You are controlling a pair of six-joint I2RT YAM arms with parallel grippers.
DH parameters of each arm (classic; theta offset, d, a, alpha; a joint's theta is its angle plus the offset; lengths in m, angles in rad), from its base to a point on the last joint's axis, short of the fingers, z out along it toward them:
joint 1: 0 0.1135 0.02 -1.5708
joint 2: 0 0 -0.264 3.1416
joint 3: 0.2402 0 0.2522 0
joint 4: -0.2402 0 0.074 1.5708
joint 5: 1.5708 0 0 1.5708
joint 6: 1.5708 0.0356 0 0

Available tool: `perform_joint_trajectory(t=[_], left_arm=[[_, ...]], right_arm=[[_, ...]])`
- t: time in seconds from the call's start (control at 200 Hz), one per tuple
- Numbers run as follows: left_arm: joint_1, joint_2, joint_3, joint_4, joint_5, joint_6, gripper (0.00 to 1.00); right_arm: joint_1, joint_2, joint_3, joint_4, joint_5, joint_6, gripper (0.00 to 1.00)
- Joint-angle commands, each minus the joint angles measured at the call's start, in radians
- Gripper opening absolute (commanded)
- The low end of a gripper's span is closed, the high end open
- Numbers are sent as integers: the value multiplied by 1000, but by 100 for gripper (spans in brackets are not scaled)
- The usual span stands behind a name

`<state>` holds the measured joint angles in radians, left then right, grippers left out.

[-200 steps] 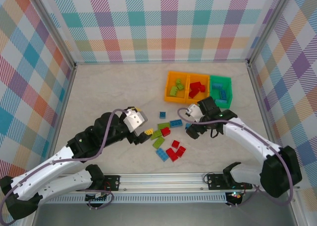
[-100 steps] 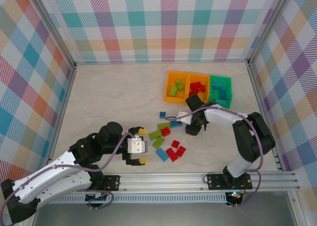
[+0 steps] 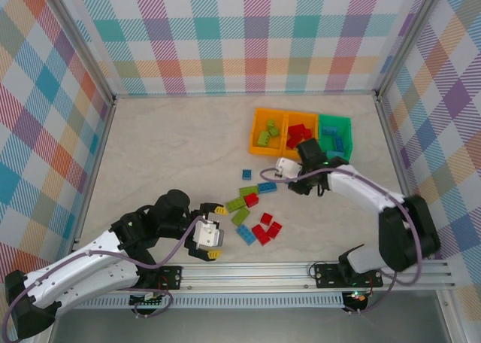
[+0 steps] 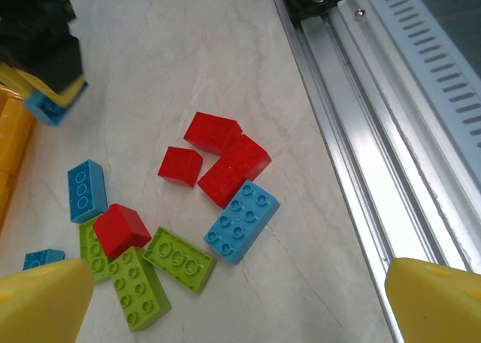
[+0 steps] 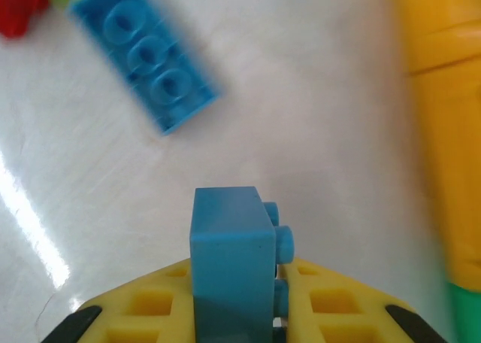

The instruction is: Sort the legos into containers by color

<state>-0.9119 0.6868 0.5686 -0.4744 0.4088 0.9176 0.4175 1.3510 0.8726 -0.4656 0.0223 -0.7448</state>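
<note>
Gripping a blue brick [image 5: 229, 241] upright in our right gripper [image 5: 234, 286], jaws clamped | we are judging the green bin [image 3: 335, 120] next: it is lying near, rightward and farther back | left gripper [image 3: 216, 232] is gaping, farther off.

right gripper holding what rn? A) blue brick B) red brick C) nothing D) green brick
A: the right wrist view shows a blue brick clamped in the right gripper.
</note>
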Motion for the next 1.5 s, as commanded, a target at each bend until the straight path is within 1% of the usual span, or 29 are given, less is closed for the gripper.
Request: perform_joint_trajectory(t=[0.0, 0.08, 0.15, 0.2, 0.27, 0.35, 0.37, 0.495, 0.55, 0.61, 0.67, 0.74, 0.835, 0.91, 0.985, 1.04, 1.105, 1.145, 1.195, 1.255, 1.33, 1.415, 1.495], left_arm=[[7, -5, -22, 95, -11, 8, 100], [18, -11, -30, 148, -24, -25, 100], [25, -13, -31, 172, -39, -46, 100], [30, -13, -32, 182, -55, -57, 100], [32, -17, -32, 188, -79, -70, 100], [35, -28, -33, 188, -102, -83, 100], [36, -32, -35, 223, -109, -87, 100], [38, -63, -42, 255, -150, -105, 100], [38, -74, -43, 267, -174, -124, 100], [39, -79, -36, 269, -219, -151, 100], [40, -74, -18, 262, -271, -192, 100], [41, -65, 10, 255, -321, -253, 100], [42, -39, 49, 263, -359, -353, 100], [43, 1, 77, 291, -394, -476, 100], [45, 64, 110, 329, -473, -668, 100], [49, 126, 140, 333, -528, -813, 100], [58, 206, 194, 300, -596, -976, 100], [70, 263, 237, 258, -616, -1066, 100], [93, 335, 294, 188, -615, -1154, 100], [121, 420, 356, 102, -606, -1243, 100], [160, 515, 400, 52, -558, -1325, 100], [194, 596, 401, 58, -474, -1398, 100], [217, 659, 389, 83, -404, -1459, 100]], right_arm=[[-112, -113, -18, 190, -79, 203, 18], [-215, -139, -3, 266, -95, 356, 21], [-293, -105, 39, 282, -106, 463, 21], [-336, -51, 92, 258, -79, 541, 21], [-396, 53, 197, 177, -50, 676, 20], [-459, 169, 303, 124, -87, 784, 21], [-471, 195, 323, 121, -95, 806, 21], [-496, 343, 448, 74, -85, 883, 22], [-495, 401, 501, 50, -99, 895, 25], [-495, 453, 547, 20, -115, 913, 30], [-496, 485, 577, -1, -140, 927, 33], [-495, 487, 575, 6, -157, 945, 36], [-495, 460, 559, 7, -153, 953, 38], [-494, 421, 539, -6, -148, 946, 39], [-496, 353, 498, -24, -160, 961, 39], [-493, 276, 447, -28, -186, 996, 40], [-494, 178, 382, -43, -223, 1060, 40], [-490, 115, 343, -62, -243, 1102, 40], [-480, 29, 290, -85, -266, 1158, 41], [-456, -79, 221, -97, -331, 1212, 43], [-393, -211, 152, -122, -390, 1247, 43], [-271, -321, 118, -204, -378, 1240, 45], [-173, -376, 110, -297, -349, 1263, 46]])
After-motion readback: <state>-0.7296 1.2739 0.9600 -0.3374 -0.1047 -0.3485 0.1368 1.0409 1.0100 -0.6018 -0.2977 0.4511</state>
